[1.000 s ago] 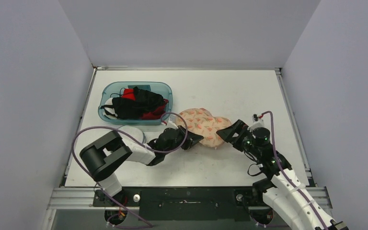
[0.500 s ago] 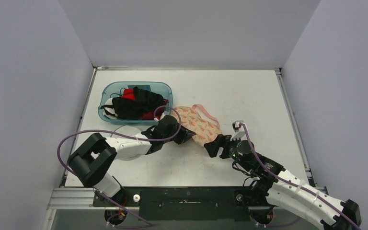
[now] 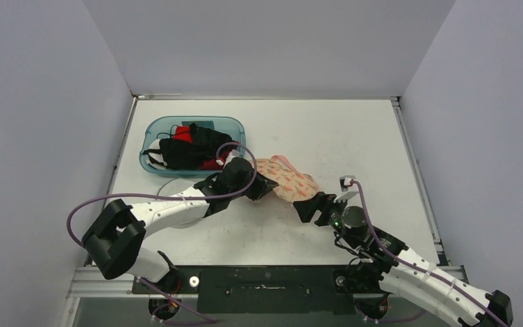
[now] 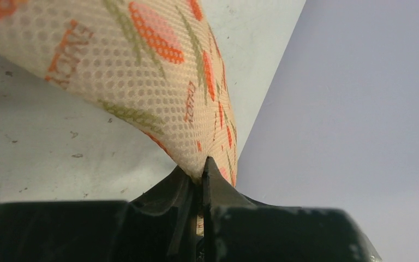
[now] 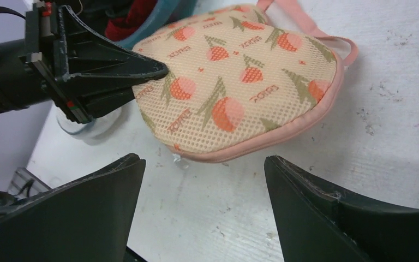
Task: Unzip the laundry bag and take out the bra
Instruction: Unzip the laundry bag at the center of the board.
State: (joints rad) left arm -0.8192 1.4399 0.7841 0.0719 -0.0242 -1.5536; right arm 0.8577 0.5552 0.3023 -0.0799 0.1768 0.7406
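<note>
Laundry bag [image 5: 240,82] pinched in left jaws; right jaws spread wide nearby.

The white table [image 3: 354,129] carries a teal bin [image 3: 156,126], with the mesh laundry bag [image 3: 289,180] held above the table.

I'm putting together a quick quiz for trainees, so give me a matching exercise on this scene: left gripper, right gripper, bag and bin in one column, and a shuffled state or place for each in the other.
1. left gripper
2. right gripper
3. bag
4. bin

A. holds black and red clothes
B. open, just short of the bag's pink edge
C. shut on the bag
D. held above the table between the grippers, peach print

Pairs: 1-C, 2-B, 3-D, 4-A
</note>
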